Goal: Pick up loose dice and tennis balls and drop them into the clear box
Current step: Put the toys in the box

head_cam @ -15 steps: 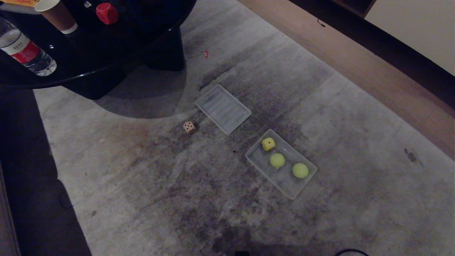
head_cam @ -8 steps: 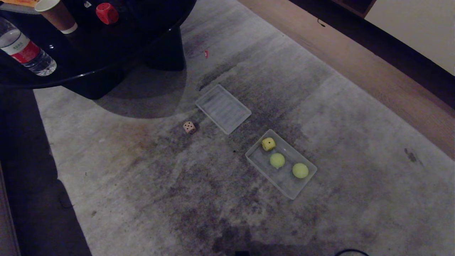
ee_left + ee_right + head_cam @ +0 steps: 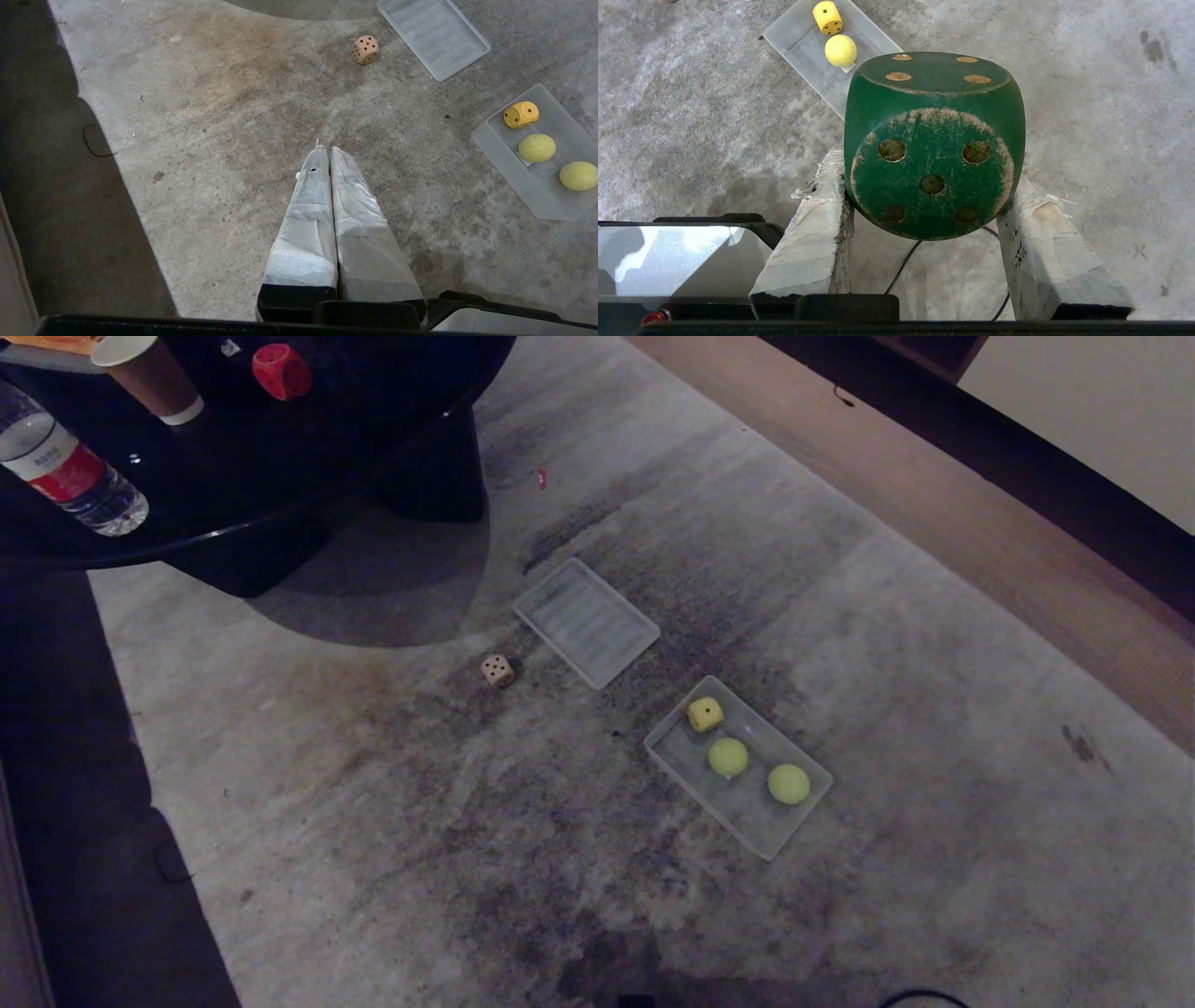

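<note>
My right gripper (image 3: 930,179) is shut on a dark green die (image 3: 934,140), held above the carpet short of the clear box (image 3: 803,44). That box (image 3: 747,817) lies on the carpet holding a yellow die (image 3: 705,714) and two tennis balls (image 3: 727,757) (image 3: 789,784). A beige die (image 3: 497,670) sits loose on the carpet to the box's left. A red die (image 3: 281,371) rests on the black table. My left gripper (image 3: 329,149) hangs shut and empty over bare carpet. Neither arm shows in the head view.
A ribbed translucent lid (image 3: 586,622) lies flat between the beige die and the box. The black round table (image 3: 280,495) at the far left carries a water bottle (image 3: 65,471) and a paper cup (image 3: 149,373). A wooden floor strip (image 3: 980,523) borders the carpet.
</note>
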You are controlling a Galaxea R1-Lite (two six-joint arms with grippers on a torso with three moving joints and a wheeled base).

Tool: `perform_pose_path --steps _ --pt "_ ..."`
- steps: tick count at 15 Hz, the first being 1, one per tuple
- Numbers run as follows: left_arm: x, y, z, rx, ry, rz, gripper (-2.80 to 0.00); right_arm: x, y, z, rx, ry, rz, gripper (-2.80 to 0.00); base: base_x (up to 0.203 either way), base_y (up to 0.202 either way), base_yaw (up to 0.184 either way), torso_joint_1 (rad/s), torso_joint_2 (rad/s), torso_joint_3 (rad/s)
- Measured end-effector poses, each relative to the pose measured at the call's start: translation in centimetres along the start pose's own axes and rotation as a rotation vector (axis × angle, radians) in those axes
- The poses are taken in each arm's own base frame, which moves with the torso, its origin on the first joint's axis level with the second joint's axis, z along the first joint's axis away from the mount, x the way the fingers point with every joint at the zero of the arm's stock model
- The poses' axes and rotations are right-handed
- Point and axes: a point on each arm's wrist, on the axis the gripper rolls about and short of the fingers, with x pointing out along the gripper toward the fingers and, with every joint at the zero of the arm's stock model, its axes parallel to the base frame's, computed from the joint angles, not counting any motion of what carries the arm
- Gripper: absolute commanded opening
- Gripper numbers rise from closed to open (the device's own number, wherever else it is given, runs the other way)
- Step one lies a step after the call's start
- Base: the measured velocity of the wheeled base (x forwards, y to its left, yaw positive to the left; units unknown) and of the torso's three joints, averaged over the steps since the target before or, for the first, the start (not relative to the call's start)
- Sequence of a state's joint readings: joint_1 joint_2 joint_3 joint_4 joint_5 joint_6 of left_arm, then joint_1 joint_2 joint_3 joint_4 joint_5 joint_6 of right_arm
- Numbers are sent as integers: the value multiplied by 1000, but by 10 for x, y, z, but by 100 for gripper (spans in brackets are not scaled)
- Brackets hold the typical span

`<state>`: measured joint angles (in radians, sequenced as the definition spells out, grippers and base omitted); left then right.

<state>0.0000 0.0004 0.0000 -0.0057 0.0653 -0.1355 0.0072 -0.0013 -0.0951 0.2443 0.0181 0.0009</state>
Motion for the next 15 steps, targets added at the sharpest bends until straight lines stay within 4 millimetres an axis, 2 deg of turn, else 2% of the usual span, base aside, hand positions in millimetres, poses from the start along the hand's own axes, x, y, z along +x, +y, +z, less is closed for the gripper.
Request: perform_pose_path --steps 15 --pt "0 0 0 0 0 0 -280 0 0 0 1 0 0 -280 0 0 0 0 0 0"
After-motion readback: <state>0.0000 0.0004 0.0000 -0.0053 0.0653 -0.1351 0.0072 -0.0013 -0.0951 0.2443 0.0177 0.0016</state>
